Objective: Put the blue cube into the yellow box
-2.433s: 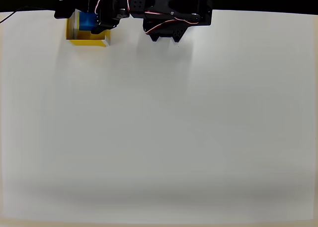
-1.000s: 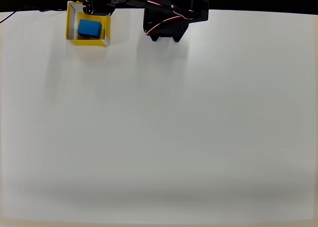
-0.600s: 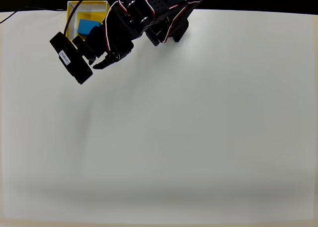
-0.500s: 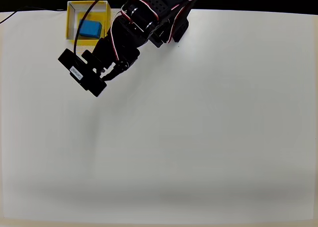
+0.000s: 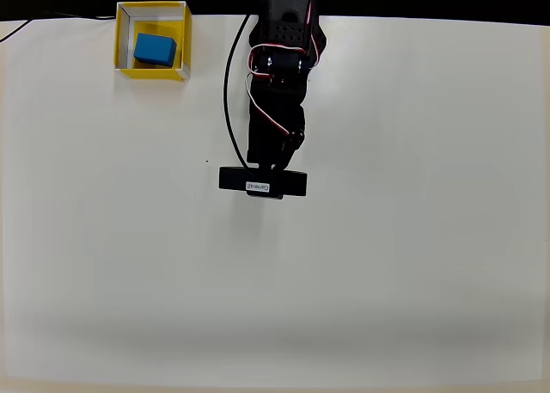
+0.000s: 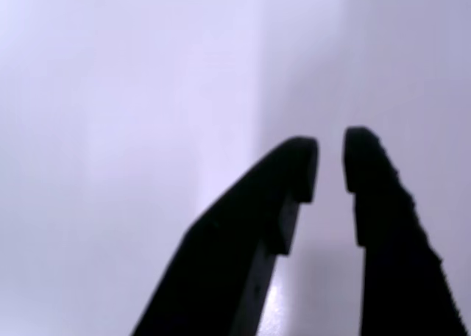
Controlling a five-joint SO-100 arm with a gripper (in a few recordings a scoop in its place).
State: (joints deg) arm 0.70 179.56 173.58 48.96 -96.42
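Overhead, the cube (image 5: pixel 155 48) sits inside the box (image 5: pixel 123 37) at the far left corner of the counter (image 5: pixel 387 238), lying flat on the yellow floor, close to the box's right wall. Nothing around it: the box is open on top, and the black arm (image 5: pixel 277 92) reaches from the far edge toward the middle, well apart from the box and to its right. A black cable (image 5: pixel 229 92) curves down beside the arm's left side, and a thin dark wire trails in at the far left edge.

The cube is a plain matte blue block; the box is square, thin-walled, with a pale rim. At the arm's near end, a black bar with a small white label (image 5: pixel 259 187) lies crosswise.

In the wrist view the end effector (image 6: pixel 330 163) points at bare counter, its two black fingers nearly together with a narrow slit between the tips, pinching nothing. The right finger (image 6: pixel 383 218) has a ridged outer edge; the left one steps inward near its tip.

The counter is smooth, white and matte, with a soft shadow band along its near edge and black beyond its far edge.
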